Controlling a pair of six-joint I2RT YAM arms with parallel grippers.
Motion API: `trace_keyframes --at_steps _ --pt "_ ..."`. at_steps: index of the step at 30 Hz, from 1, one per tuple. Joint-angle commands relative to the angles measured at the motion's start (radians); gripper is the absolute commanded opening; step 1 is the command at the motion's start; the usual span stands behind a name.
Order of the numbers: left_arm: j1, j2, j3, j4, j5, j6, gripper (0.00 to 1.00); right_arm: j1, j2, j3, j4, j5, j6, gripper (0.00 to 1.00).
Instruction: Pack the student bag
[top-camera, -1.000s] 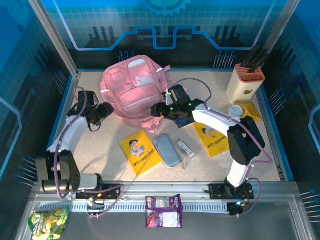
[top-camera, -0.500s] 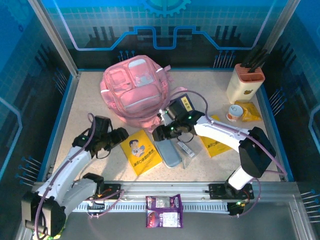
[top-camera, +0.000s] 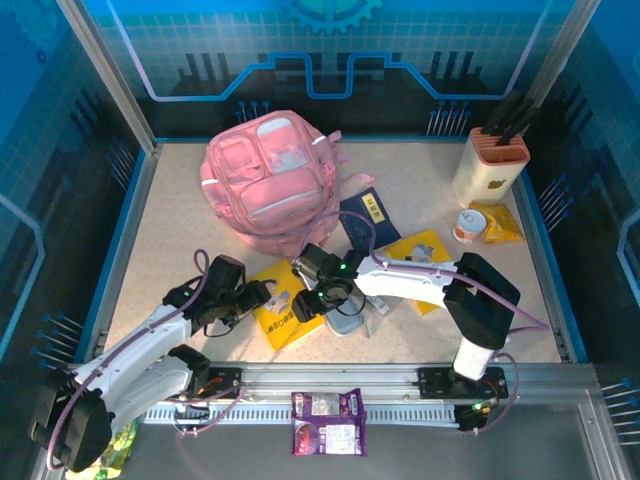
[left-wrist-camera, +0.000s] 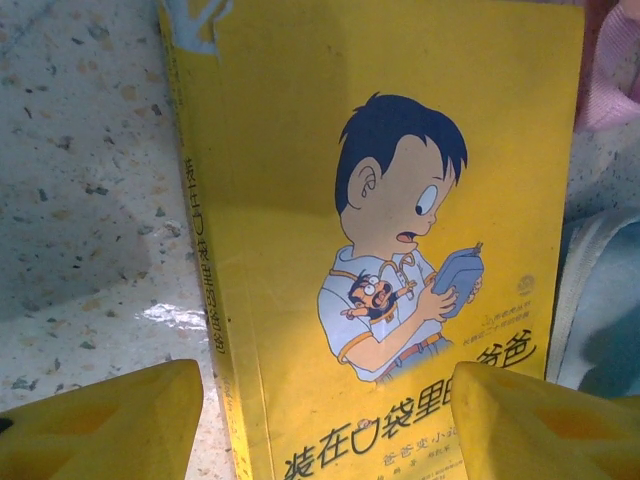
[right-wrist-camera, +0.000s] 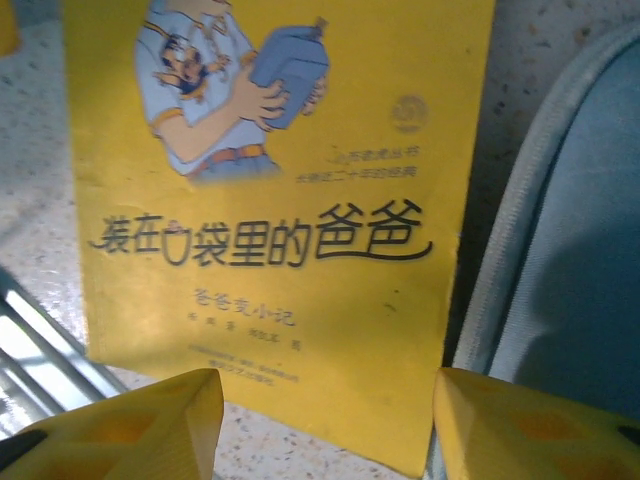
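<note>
Both my arms have swung from the student bag (top-camera: 268, 180), by the worktop's back edge, to the yellow book (top-camera: 285, 325) near the front edge. My left gripper (left-wrist-camera: 320, 430) and right gripper (right-wrist-camera: 325, 425) gape over it, covering its left and right edges from above; the grey pouch (right-wrist-camera: 570, 250) is half hidden.

The top camera looks down from above and behind on the whole table (top-camera: 430, 190). Both wrist cameras face down, very near the yellow book (left-wrist-camera: 300, 200), which all views share.
</note>
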Motion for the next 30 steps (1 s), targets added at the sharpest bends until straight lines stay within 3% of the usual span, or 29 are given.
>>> trace_keyframes --at_steps 1,10,15,18,30 --pt "-0.009 0.014 -0.017 0.034 -0.031 -0.034 0.67 0.011 0.034 0.021 -0.039 0.057 0.008 0.6" --pt "-0.029 0.018 -0.046 0.051 -0.047 -0.064 0.66 -0.042 0.019 0.045 -0.107 0.207 -0.038 0.65" --pt "-0.032 0.008 -0.063 0.061 -0.036 -0.074 0.64 -0.025 0.016 0.077 -0.093 0.075 -0.05 0.68" --pt "-0.033 0.016 -0.064 0.074 -0.008 -0.077 0.64 -0.024 0.018 0.06 0.009 -0.028 -0.03 0.7" --pt "-0.037 0.032 -0.097 0.18 0.042 -0.092 0.58 -0.046 0.164 0.115 0.057 -0.125 -0.009 0.72"
